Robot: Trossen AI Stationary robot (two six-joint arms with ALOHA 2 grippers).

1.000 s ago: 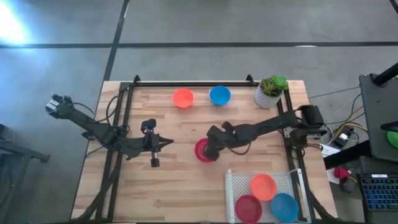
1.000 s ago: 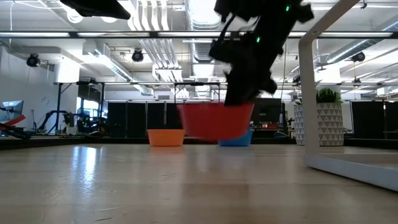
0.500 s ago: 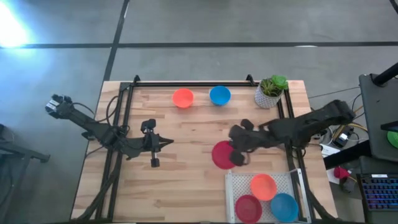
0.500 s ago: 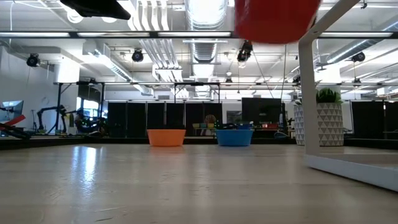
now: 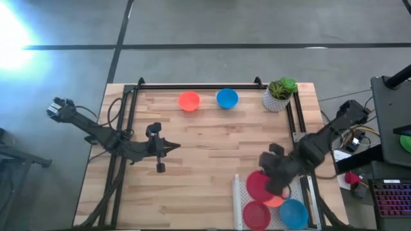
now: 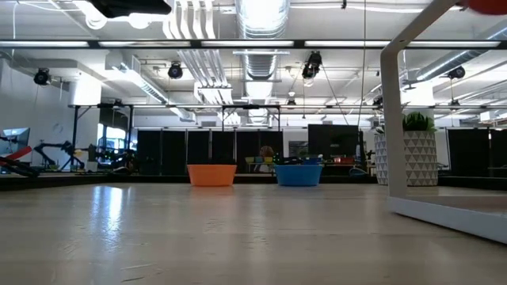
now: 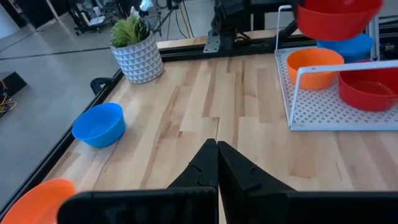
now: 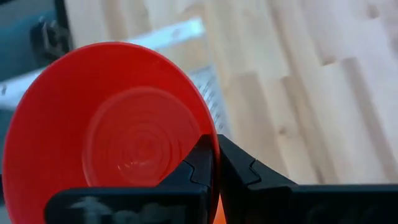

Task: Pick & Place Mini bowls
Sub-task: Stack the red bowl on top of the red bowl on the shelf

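Right arm has swung from mid-counter over to the white rack [image 5: 239, 190] at the near right corner, taking the red bowl [image 5: 258, 185] with it; a second ago that bowl was at counter centre, low over the wood. Right gripper [image 5: 275, 183] now sits above the rack, jaws pinched shut on the red bowl's rim, clear in the right wrist view [image 8: 211, 163] with the bowl [image 8: 109, 121] open side toward the camera. Left wrist view shows the held bowl [image 7: 336, 18] hanging above the rack's contents, not touching them.

Rack contents: orange bowl [image 7: 314, 65] partly under the held one, second red bowl [image 5: 256, 214] at the near side, blue bowl [image 5: 293, 212] beside it at the corner. In the left wrist view the rack [image 7: 323, 115] holds all three.

Two bowls outside the rack, at the far edge of the counter [image 5: 192, 192]: orange bowl [image 5: 189, 101] and blue bowl [image 5: 227, 98], near each other, not touching. Both show in the low view too, orange [image 6: 211, 175] and blue [image 6: 299, 174], upright on the wood. White pot with green plant [image 5: 279, 95] stands at the far right corner.

Left arm unchanged: left gripper [image 5: 174, 147] parked at the left-middle of the counter, jaws fully closed, holding nothing [image 7: 216, 163].
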